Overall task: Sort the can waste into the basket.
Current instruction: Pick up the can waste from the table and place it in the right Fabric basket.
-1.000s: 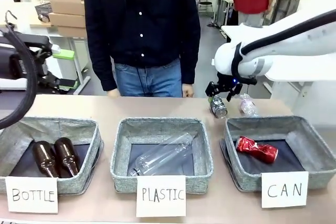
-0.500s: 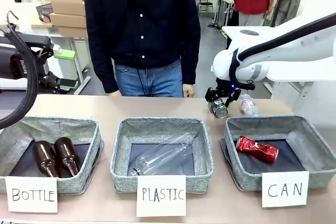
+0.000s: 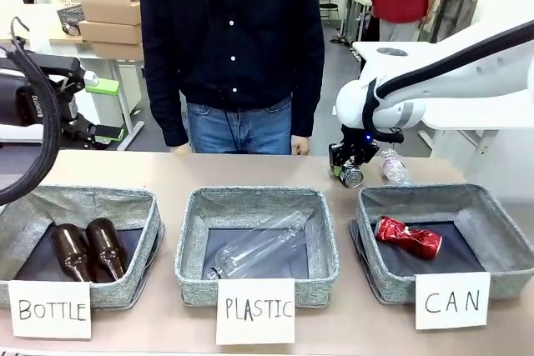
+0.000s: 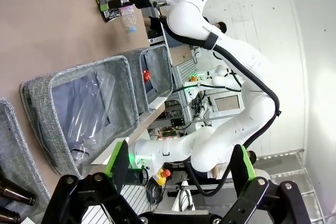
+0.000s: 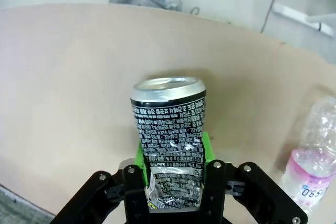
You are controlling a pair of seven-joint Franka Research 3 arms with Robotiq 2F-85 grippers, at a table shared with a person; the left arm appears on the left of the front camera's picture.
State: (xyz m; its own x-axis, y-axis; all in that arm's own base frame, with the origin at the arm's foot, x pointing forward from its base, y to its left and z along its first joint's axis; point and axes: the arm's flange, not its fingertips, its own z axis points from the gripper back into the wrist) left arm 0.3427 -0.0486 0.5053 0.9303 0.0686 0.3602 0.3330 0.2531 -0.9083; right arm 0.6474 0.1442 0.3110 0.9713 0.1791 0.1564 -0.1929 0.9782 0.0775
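Observation:
My right gripper (image 3: 348, 161) is shut on the black can with silver-grey print (image 3: 351, 176), holding it on the table behind the CAN basket's (image 3: 380, 198) far left corner. In the right wrist view the dented can (image 5: 169, 124) sits between the green pads (image 5: 205, 148), its silver top pointing away. The red can (image 3: 407, 237) lies inside the CAN basket on the dark lining. My left gripper (image 4: 181, 153) is open with nothing in it, held back at the left side, off the table.
A small clear plastic bottle (image 3: 394, 167) lies on the table right of the held can. The PLASTIC basket (image 3: 193, 206) holds a clear bottle, and the BOTTLE basket (image 3: 148, 206) holds two brown bottles. A person (image 3: 234, 47) stands at the far edge.
My right gripper has sunk a little toward the table and closed on the black can. The left arm stays still.

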